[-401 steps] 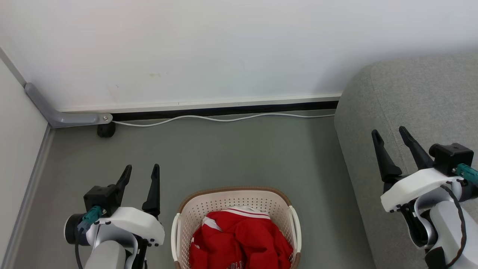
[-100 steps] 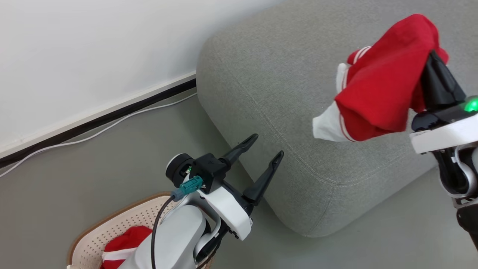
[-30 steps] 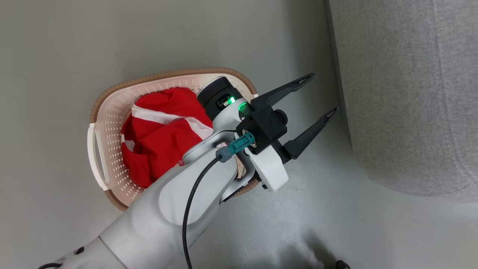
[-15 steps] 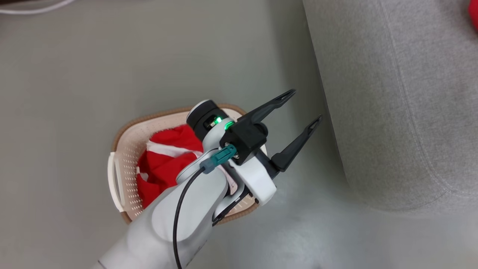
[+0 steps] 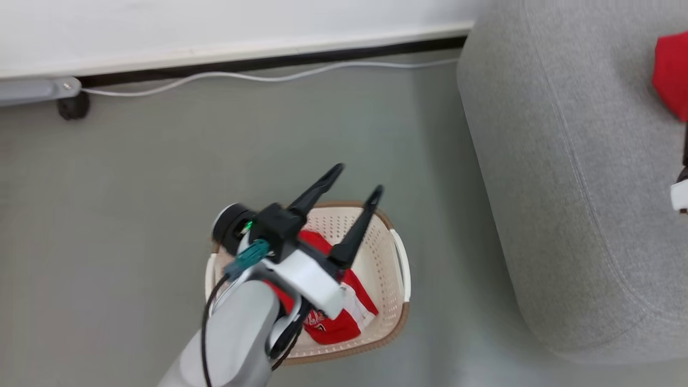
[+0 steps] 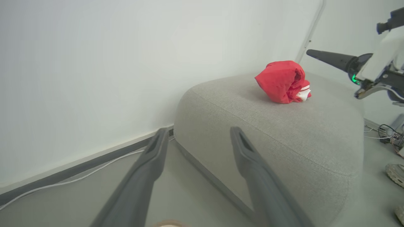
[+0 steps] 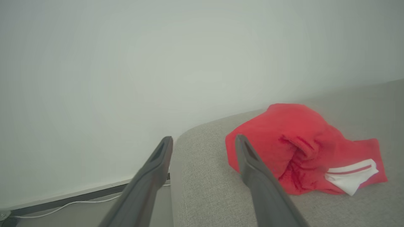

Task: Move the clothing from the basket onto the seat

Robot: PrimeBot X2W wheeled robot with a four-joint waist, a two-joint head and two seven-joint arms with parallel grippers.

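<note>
Nearest in the head view, the left gripper (image 5: 358, 178) hangs above the basket (image 5: 400, 269), its two dark fingers spread wide with nothing between them. Its grey forearm rises from the bottom edge and covers the basket's left part. The basket stands on the grey floor (image 5: 134, 188), near the side of the seat but apart from it. A red garment (image 5: 329, 328) with white trim lies crumpled in the bottom of the basket, partly hidden under the wrist. In the left wrist view the same fingers frame the floor and the seat's rounded corner and touch neither. The seat (image 5: 564, 188) stands to the right of the basket, with a stitched seam running along its edge. On its top, well back from the corner, lies the second red garment (image 6: 281, 82), bunched into a lump with a white striped cuff showing on one side. It rests on the cushion alone, free of both arms. The right gripper (image 7: 203, 138) hovers just short of it, fingers parted and empty. One finger crosses in front of the cloth in the right wrist view, while the left wrist view shows a gap between fingertip and garment. Beyond, a white cable (image 5: 269, 78) trails along the floor beside the dark skirting strip at the foot of the white wall (image 5: 215, 27).
</note>
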